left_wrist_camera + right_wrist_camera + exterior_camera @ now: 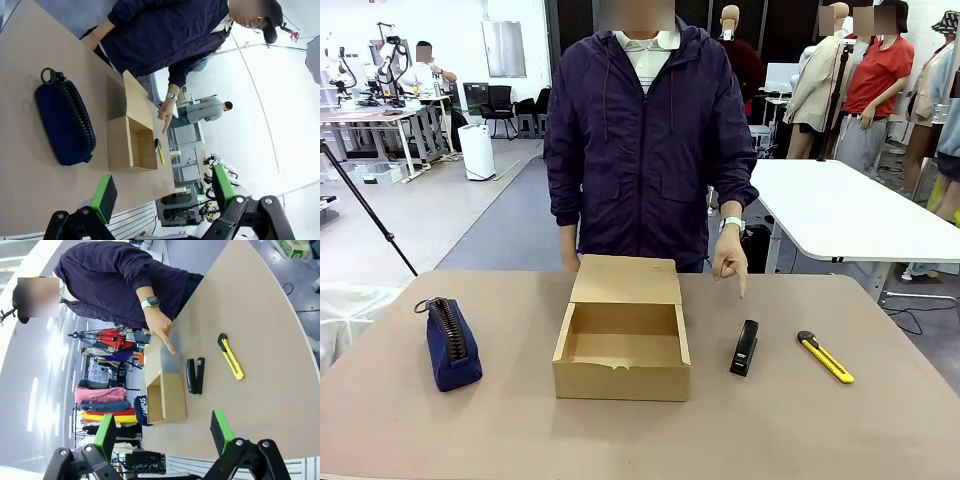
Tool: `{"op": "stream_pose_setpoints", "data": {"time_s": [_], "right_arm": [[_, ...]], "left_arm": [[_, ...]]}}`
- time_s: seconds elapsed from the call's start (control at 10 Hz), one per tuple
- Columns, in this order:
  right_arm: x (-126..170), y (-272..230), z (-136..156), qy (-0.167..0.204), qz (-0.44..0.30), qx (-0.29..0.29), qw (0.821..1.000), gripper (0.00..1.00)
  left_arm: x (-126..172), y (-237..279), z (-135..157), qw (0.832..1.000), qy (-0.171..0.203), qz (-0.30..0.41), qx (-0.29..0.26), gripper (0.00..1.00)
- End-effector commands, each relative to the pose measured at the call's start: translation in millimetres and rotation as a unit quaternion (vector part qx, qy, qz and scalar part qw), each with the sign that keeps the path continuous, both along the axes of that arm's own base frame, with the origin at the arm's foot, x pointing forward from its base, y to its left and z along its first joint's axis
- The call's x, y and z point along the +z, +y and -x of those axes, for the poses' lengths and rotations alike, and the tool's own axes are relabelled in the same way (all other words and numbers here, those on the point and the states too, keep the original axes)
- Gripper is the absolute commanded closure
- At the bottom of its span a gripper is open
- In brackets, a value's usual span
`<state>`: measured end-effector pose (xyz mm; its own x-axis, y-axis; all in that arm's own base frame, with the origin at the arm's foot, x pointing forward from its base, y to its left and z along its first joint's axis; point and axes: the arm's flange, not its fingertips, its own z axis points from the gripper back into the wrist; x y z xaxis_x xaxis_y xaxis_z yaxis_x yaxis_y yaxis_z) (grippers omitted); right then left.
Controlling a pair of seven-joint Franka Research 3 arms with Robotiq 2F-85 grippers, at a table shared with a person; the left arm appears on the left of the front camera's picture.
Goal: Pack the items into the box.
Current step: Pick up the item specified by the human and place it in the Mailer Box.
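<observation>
The brown cardboard box (622, 345) stands open at the table's middle, its flap lid leaning back toward the person; its inside looks bare. Right of it lies the black stapler (745, 347), and farther right the yellow utility knife (825, 356). The person's hand (729, 262) points a finger down at the stapler. In the right wrist view the stapler (195, 375), the knife (230, 356) and the box (167, 397) lie well beyond my open right gripper (165, 434). My left gripper (164, 196) is open, high above the table, with the box (131, 141) ahead of it.
A navy blue zip pouch (451, 341) lies left of the box, closest to my left gripper in its view (65, 123). The tan table (640, 440) has free room in front of the box. A white table (840, 205) stands behind the person.
</observation>
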<state>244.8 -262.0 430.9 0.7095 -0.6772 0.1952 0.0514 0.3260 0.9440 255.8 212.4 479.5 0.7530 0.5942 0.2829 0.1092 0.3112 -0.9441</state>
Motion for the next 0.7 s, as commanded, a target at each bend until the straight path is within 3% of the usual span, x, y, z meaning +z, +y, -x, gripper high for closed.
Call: {"op": "stream_pose_setpoints", "data": {"time_s": [0.0,0.4,0.6], "right_arm": [[3,-2,1,-0.013,-0.003,-0.004,1.0,0.0],[1,-1,4,0.001,-0.001,-0.002,1.0,0.0],[32,63,-84,0.037,0.1,0.089,0.99,0.0]], "left_arm": [[2,1,1,1.0,-0.009,0.005,0.001,0.0],[2,1,1,1.0,-0.009,0.005,0.001,0.0],[2,1,1,1.0,-0.009,0.005,0.001,0.0]]}}
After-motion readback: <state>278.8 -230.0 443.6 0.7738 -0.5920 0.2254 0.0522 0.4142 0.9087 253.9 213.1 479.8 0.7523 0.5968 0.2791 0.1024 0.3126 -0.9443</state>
